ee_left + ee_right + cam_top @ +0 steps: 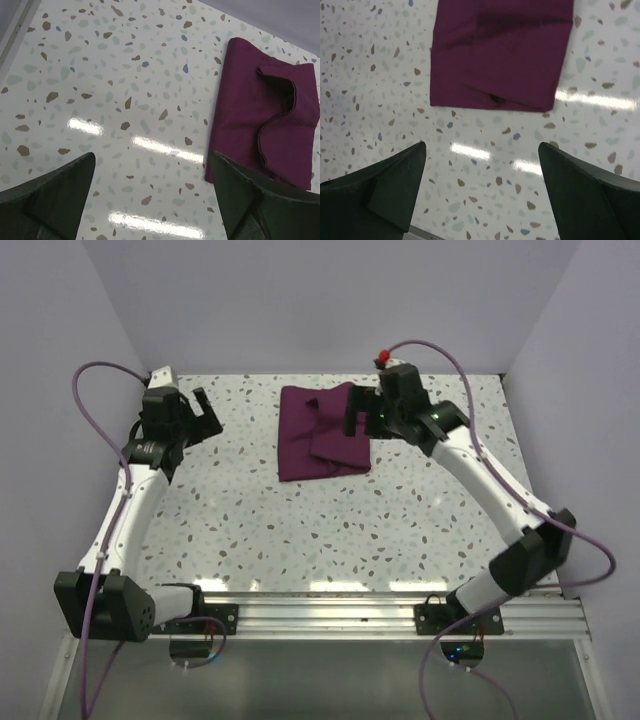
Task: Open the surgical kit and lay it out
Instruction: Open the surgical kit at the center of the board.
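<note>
Starting the unwrap, I'd guess: right end effector (482,146) at the folded cloth wrap's (322,432) edge, left end effector (151,156) well off it, both gaping, empty. Next: pinch a flap (300,85).

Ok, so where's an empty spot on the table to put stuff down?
Biggest bare patch: the table between the purple cloth wrap and the rail holding the arms. A smaller one lies between the left fingers and the wrap's left edge. It's crowded at the wrap's right edge, where the right fingers hover.
</note>
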`<state>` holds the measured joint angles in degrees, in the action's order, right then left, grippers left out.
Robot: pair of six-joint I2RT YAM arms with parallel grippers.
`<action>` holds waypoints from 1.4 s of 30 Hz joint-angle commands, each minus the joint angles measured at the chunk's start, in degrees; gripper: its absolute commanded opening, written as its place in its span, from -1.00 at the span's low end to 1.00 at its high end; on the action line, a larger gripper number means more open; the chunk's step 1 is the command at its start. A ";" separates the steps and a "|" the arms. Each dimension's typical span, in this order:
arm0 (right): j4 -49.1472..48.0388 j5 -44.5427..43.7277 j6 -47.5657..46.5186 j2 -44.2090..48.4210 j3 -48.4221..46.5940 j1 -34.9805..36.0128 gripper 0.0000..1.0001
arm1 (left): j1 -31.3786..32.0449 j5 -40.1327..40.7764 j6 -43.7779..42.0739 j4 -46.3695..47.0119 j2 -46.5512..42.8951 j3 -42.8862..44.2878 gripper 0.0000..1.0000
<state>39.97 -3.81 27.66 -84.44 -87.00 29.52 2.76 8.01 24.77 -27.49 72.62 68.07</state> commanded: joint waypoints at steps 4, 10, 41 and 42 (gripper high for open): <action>14.52 -8.76 -9.46 -24.77 -27.93 10.20 0.96 | 0.05 -0.54 3.88 -3.19 -9.95 -6.37 0.99; 20.58 -10.49 -10.34 -46.11 -48.75 13.10 0.92 | 0.13 -0.19 2.04 -4.07 -12.58 -10.14 0.99; 21.56 -17.28 -7.36 -57.15 -58.81 8.98 -1.00 | 0.40 2.10 2.29 -2.75 -9.08 -12.44 0.99; 21.73 -17.19 -7.44 -56.97 -58.64 8.72 -1.00 | 0.40 1.92 2.56 -2.31 -8.73 -12.26 0.99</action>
<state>61.23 -20.27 19.62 -146.50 -145.56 39.64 3.09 10.81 26.15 -32.34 63.22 56.34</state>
